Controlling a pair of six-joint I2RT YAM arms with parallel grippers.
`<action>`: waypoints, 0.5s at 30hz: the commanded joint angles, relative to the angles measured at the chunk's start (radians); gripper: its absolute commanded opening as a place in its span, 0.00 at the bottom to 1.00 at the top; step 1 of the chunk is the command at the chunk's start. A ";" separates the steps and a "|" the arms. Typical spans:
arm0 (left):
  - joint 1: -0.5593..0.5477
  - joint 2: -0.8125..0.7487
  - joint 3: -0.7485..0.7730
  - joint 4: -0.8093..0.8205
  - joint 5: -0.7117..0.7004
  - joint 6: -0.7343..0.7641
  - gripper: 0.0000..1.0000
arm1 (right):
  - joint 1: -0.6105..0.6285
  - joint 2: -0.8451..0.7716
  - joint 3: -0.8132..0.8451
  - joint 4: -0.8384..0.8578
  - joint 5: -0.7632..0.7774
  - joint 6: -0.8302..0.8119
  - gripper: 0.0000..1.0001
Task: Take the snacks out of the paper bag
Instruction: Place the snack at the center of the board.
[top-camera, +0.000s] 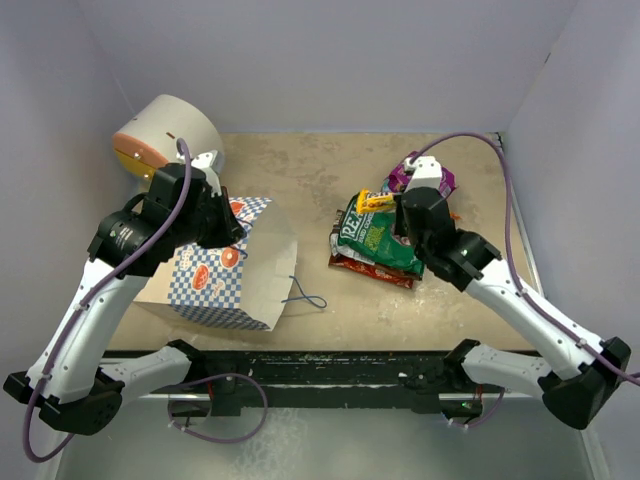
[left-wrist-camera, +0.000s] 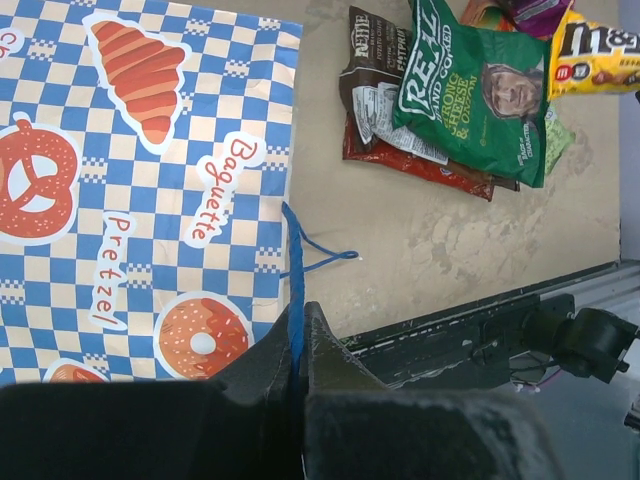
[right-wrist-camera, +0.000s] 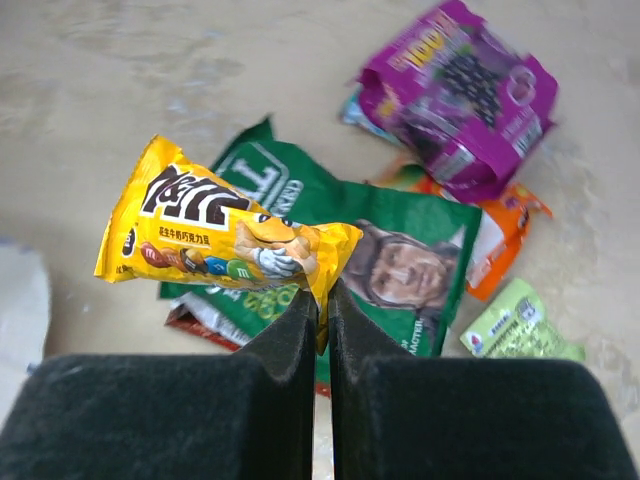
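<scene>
The paper bag (top-camera: 235, 275) lies on its side at the table's left, blue-and-white chequered side up (left-wrist-camera: 150, 180). My left gripper (left-wrist-camera: 297, 335) is shut on its blue cord handle (left-wrist-camera: 293, 290), just above the bag. At the right, my right gripper (right-wrist-camera: 323, 300) is shut on one corner of a yellow snack packet (right-wrist-camera: 225, 235), which hangs above the pile (top-camera: 375, 202). Under it lie a green bag (right-wrist-camera: 400, 250), a red bag (top-camera: 370, 268), a purple pouch (right-wrist-camera: 460, 95), an orange packet (right-wrist-camera: 505, 235) and a light-green packet (right-wrist-camera: 515, 325). The bag's inside is hidden.
A big cream cylinder with an orange end (top-camera: 165, 135) stands at the back left, close to my left arm. The bag's other blue cord handle (top-camera: 305, 297) trails on the table between bag and pile. A black rail (top-camera: 330, 365) runs along the near edge. Walls enclose three sides.
</scene>
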 joint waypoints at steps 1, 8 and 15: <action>0.001 0.006 0.042 -0.010 -0.025 0.033 0.00 | -0.138 0.038 -0.013 -0.035 -0.031 0.166 0.00; 0.001 0.018 0.043 0.004 0.004 0.042 0.00 | -0.290 0.080 -0.139 -0.053 -0.089 0.374 0.00; 0.001 0.048 0.056 0.033 0.071 0.053 0.00 | -0.351 0.177 -0.188 -0.057 -0.080 0.492 0.00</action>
